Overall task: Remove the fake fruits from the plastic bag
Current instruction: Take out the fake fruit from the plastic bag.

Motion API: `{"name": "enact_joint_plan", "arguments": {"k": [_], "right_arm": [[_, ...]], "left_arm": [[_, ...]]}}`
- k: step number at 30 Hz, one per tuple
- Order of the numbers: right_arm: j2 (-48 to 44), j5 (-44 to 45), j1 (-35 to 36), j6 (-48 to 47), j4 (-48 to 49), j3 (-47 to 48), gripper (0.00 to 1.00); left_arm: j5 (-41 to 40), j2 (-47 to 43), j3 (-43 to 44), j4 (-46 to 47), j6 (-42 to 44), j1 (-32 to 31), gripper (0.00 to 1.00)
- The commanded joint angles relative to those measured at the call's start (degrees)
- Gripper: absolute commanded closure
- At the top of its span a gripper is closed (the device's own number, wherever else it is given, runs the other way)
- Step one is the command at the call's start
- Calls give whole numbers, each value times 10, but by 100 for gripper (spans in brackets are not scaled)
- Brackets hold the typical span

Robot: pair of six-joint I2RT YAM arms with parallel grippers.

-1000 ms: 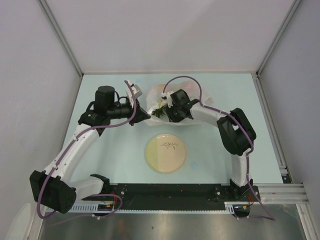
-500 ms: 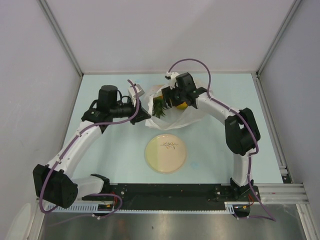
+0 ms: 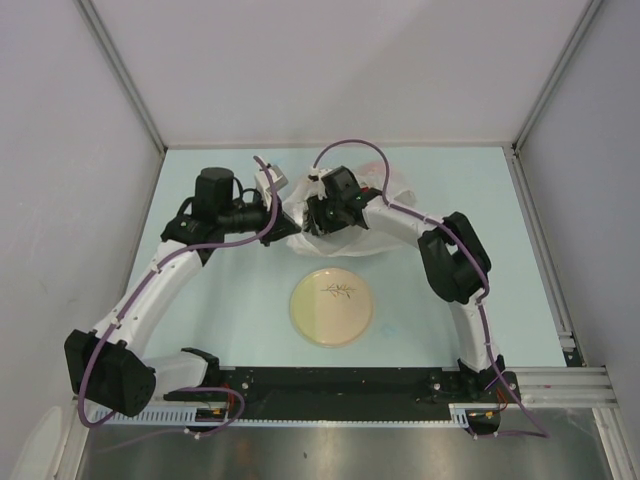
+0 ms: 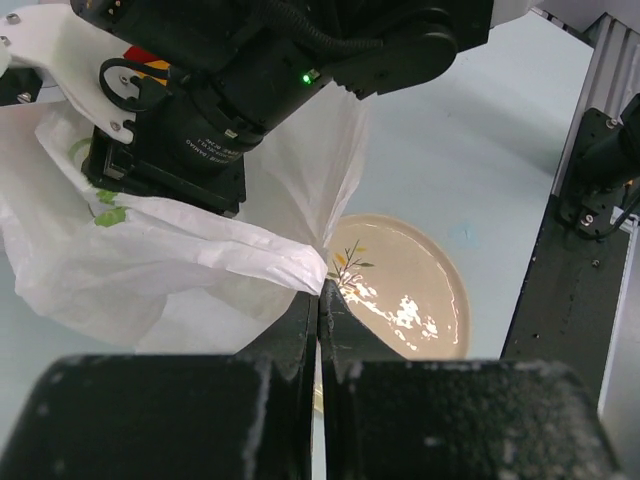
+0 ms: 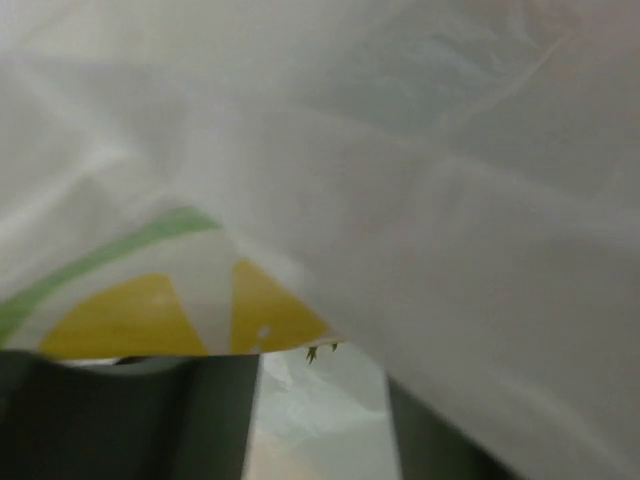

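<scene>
The plastic bag [image 3: 385,228] lies crumpled at the table's back middle, white with lemon print. My left gripper [image 3: 286,222] is shut on the bag's left edge; in the left wrist view the jaws [image 4: 320,290] pinch a fold of the bag [image 4: 150,255]. My right gripper [image 3: 320,215] is pushed into the bag's mouth. In the right wrist view its fingers [image 5: 130,420] stand apart under the bag film [image 5: 400,180], with nothing between them. Tiny green spiky tips [image 5: 312,352] peek out beyond the film. The other fake fruits are mostly hidden; a bit of red and orange-yellow shows behind the right gripper.
A round beige plate [image 3: 331,306] with a twig print lies in front of the bag, also in the left wrist view [image 4: 420,300]. The right arm's black wrist [image 4: 200,130] is close above the bag. A black base rail [image 3: 340,385] runs along the near edge.
My right gripper has moved left and down into the bag's mouth. The green leaves and yellow fruit seen earlier are now mostly covered. My left gripper keeps its hold.
</scene>
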Motion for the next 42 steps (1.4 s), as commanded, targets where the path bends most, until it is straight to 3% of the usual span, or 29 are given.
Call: {"name": "enact_joint_plan", "arguments": {"k": [1,4,10,20,25,31,37,42], "right_arm": [[-4,45,-10,-22,19,20,68],[-16,9,-12,-61,22,21,87],[-87,-41,-22,-158,-36,42,100],[-138,-74,-47,-391,-293,143,100],[-127,-156,-89,-435,-405,217,100],[-62,-265,-113,-518,-674,391,100],[-114,-259,-99,-548,-662,310,100],[-89,-228,-93,-494,-618,240,100]], "left_arm": [[-7,0,22,24,2,-2,99],[-16,1,14,37,-7,-3,99],[-67,11,7,64,-15,-3,100],[-146,62,44,105,-20,-3,100],[-172,96,86,122,-11,-3,100],[-197,148,130,142,10,-3,100],[-221,219,178,159,13,-2,100],[-267,236,209,191,-39,2,100]]}}
